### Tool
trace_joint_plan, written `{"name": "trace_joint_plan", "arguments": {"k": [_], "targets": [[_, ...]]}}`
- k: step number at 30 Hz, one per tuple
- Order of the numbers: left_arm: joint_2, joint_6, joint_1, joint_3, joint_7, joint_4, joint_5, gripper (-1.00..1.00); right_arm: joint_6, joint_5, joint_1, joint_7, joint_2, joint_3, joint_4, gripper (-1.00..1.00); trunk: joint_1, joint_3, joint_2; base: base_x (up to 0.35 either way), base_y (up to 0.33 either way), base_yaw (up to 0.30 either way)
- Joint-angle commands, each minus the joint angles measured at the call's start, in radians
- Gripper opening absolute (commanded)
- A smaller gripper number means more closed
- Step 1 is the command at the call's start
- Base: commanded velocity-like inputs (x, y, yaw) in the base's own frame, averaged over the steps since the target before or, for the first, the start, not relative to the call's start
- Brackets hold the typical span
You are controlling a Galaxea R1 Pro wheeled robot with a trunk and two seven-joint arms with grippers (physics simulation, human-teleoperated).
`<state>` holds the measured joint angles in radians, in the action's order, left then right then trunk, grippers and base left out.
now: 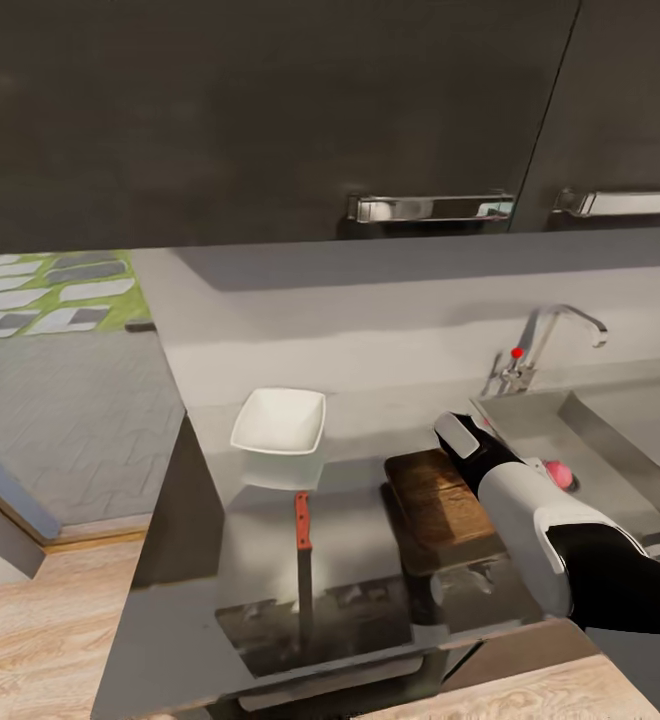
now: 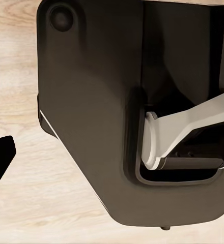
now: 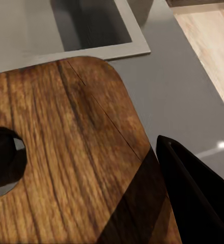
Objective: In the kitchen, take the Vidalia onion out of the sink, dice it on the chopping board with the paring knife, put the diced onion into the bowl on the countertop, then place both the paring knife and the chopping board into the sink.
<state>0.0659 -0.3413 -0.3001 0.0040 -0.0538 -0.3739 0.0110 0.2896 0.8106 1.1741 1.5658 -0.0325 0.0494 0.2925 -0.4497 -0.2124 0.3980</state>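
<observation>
Vidalia onion [image 1: 560, 474] lies whole in the sink [image 1: 620, 440] just past the chopping board [image 1: 440, 505], so the right claw [image 3: 86, 168], spread empty over the board, should reach onward and descend squarely.

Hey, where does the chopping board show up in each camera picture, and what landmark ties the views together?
Head view: the chopping board lies on the countertop, lower middle, between the knife and the sink, with the right arm partly over it.
Left wrist view: no board here; dark robot body above a wooden floor.
Right wrist view: the board takes up most of the picture, handle hole at the edge.
Shared landmark: the sink beside the board.
</observation>
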Motion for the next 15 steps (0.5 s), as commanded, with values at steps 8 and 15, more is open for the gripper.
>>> {"name": "trace_joint_plan", "arguments": {"k": [8, 15], "targets": [[0.0, -0.001, -0.001, 0.001, -0.003, -0.002, 0.001, 1.0, 0.007, 0.006, 0.001, 0.002, -0.005, 0.007, -0.001, -1.0, 0.0, -0.002, 0.002, -0.033, 0.0, -0.083], [0.0, -0.001, -0.001, 0.001, -0.003, -0.002, 0.001, 1.0, 0.016, 0.006, 0.001, 0.002, -0.01, 0.007, -0.002, -1.0, 0.0, -0.002, 0.002, -0.001, 0.116, -0.004]]}}
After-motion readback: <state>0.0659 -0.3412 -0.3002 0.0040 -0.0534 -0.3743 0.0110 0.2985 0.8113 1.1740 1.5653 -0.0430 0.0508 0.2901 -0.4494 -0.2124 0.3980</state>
